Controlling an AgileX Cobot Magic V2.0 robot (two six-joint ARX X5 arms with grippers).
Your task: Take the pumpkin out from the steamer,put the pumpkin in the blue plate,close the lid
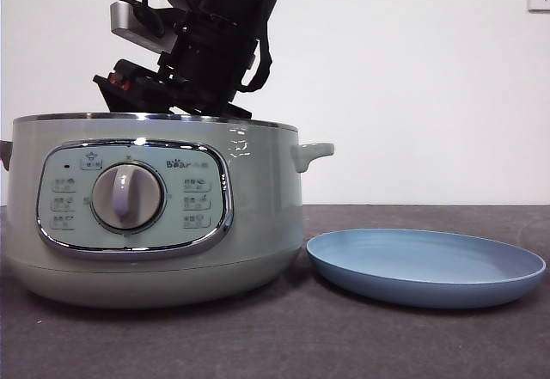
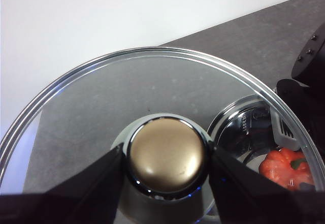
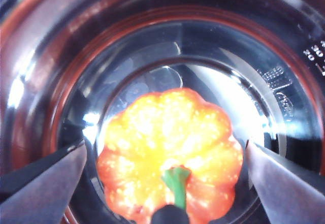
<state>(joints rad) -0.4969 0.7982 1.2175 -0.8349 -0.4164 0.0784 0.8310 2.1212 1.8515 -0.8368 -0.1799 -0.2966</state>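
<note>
The steamer (image 1: 163,216) stands at the left with no lid on it. My right arm (image 1: 206,44) reaches down into it from above. Inside, the right gripper (image 3: 165,147) is open, one jaw on each side of the orange pumpkin (image 3: 167,122), which sits on the shiny pot floor with its green stem up. My left gripper (image 2: 165,160) is shut on the knob (image 2: 165,153) of the glass lid (image 2: 127,92), held off to the side of the pot. Through the glass I see the pot's rim (image 2: 238,127) and the pumpkin (image 2: 284,165). The blue plate (image 1: 425,267) lies empty to the right of the steamer.
The steamer's side handle (image 1: 314,151) sticks out toward the plate. Dark tabletop (image 1: 284,336) runs in front of both. A white wall stands behind.
</note>
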